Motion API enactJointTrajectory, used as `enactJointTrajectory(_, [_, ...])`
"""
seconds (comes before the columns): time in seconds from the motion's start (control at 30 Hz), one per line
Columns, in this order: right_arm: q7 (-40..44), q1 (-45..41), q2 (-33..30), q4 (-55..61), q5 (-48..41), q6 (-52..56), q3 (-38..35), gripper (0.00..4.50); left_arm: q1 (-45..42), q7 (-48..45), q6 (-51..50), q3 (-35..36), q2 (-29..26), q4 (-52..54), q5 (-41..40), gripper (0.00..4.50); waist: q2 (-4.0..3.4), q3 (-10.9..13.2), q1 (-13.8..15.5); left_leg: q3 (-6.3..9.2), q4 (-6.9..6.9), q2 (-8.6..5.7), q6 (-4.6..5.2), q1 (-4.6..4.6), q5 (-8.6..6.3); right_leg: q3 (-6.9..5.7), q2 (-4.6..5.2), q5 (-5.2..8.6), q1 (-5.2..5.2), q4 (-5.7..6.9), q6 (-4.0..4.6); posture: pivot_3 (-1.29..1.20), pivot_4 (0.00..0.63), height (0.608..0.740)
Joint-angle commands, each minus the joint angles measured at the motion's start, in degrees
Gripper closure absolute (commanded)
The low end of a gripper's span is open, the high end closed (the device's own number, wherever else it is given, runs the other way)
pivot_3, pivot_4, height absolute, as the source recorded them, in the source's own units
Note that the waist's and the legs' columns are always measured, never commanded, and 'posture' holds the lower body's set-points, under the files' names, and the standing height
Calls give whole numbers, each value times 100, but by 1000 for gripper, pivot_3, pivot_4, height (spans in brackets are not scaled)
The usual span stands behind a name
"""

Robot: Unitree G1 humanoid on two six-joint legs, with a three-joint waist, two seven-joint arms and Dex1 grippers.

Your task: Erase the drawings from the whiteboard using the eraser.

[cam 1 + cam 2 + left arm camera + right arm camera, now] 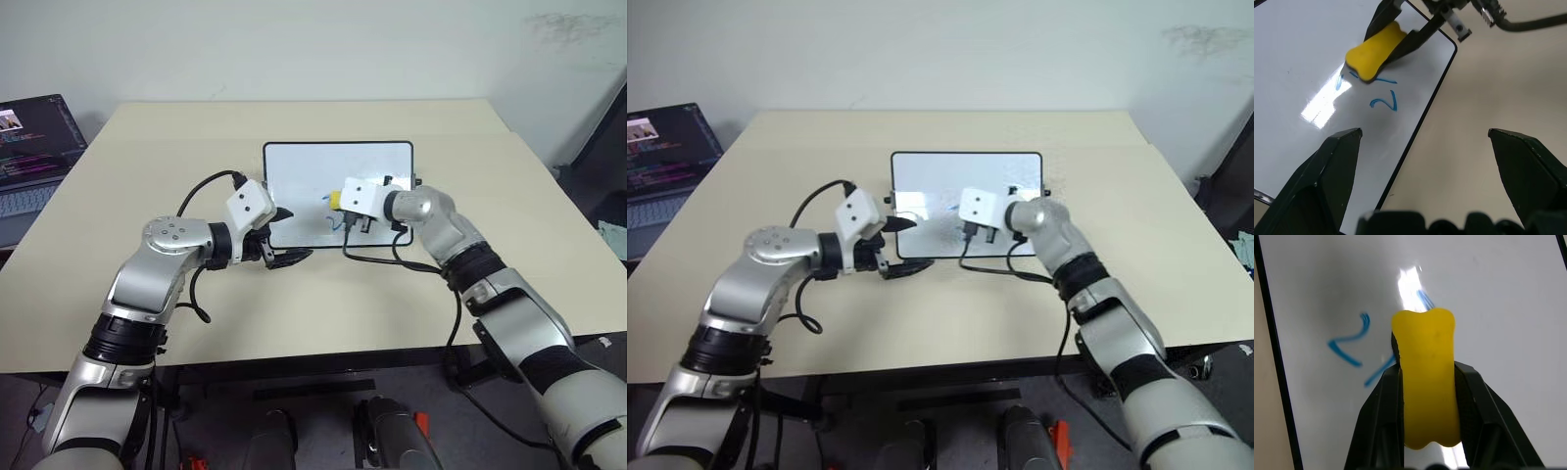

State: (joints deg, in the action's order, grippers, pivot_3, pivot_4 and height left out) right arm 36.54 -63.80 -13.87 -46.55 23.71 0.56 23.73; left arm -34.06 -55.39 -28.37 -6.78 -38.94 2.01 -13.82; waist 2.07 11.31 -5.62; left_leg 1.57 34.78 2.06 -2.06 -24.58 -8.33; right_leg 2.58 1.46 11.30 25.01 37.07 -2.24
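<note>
the table (147,294) is a large beige surface. a laptop (34,147) with a lit screen sits off its far left corner.

the whiteboard (294,162) lies flat near the middle of the table, long side across, black frame all round, with a small knob on its right short edge.

the left gripper (284,238) hangs at the board's near left corner, above the frame. its two black fingers (1332,166) are spread wide apart, one over the white surface and one over the bare table, with nothing between them.

the right gripper (1425,387) is over the near half of the board, pointing down toward the surface. its fingers are pinched against the two long sides of the eraser (1427,382), which stands out past the fingertips.

the eraser is a yellow block with a waisted outline. its free end sits over the board surface directly at the marks; actual contact with the board cannot be confirmed.

the drawings (1349,345) are thin blue strokes on the near part of the board: a curved "2"-like figure just beside the eraser, a slanted stroke running under the eraser's edge, and a short stroke beyond its far end next to a bright glare patch.
</note>
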Motion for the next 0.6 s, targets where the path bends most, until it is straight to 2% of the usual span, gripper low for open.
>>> enactJointTrajectory(0.03, [-271,-353,208,-430,63,-21,-7,3461,-26,80,18,127,0,189,-17,0,0,0,-1,-3,0,13,0,0,0,0,-11,-1,0,-3,2,0,150,740])
enactJointTrajectory(0.37, [-439,-643,463,-882,45,-231,0,3462,46,136,-26,138,-9,277,-57,0,0,0,6,-15,-6,42,-1,-2,-1,-1,-31,-2,11,-9,10,0,150,740])
enactJointTrajectory(0.6, [-382,-493,62,-903,125,-321,14,3462,-1,111,7,136,-15,213,-50,0,-1,1,18,-18,-6,44,-1,-4,-1,-2,-30,-4,13,-11,12,0,150,740])
